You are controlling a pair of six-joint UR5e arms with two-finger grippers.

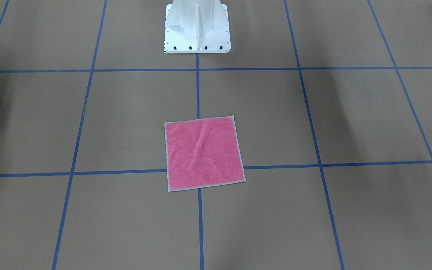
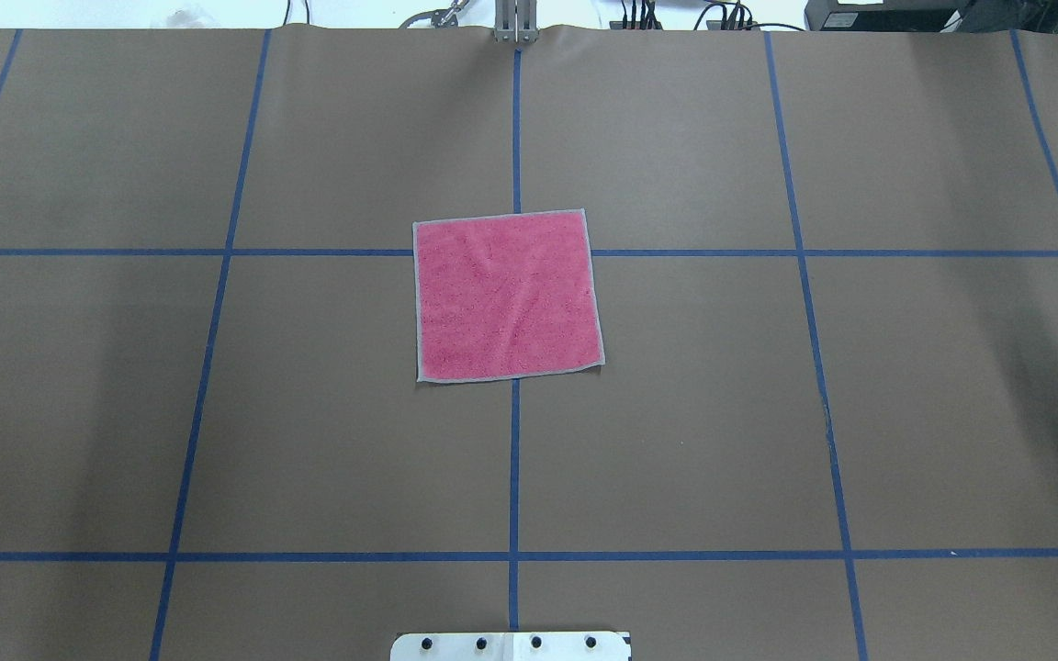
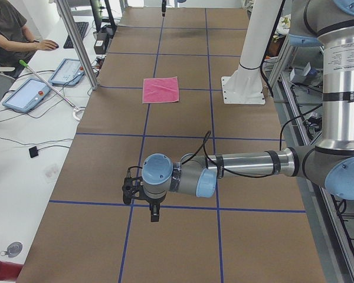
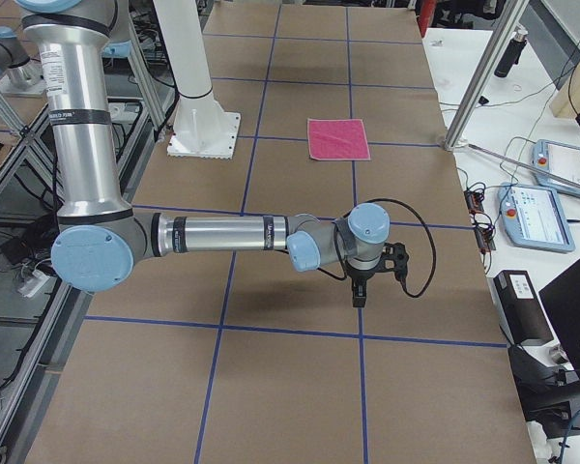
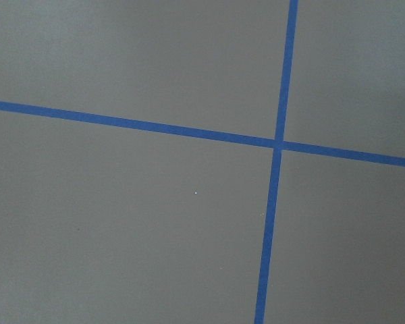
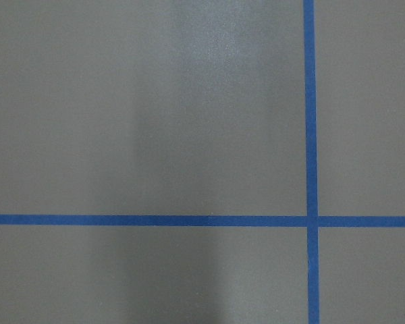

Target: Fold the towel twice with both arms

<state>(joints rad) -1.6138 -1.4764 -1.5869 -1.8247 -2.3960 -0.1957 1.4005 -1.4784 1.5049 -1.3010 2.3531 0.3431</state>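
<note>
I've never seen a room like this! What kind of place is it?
Probably a robot lab. The left arm and right arm reach over a table marked with blue tape lines, and control pads lie on a side bench near a person.

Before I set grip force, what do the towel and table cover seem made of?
The towel looks like pink terry cloth: nubby, matte, grey stitched edging. The table cover looks like matte brown paper, wavy at its far edge; unsure.

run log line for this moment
towel: flat, pink up, unfolded | left gripper: off towel, state unclear | right gripper: off towel, state unclear | folds: none
</note>
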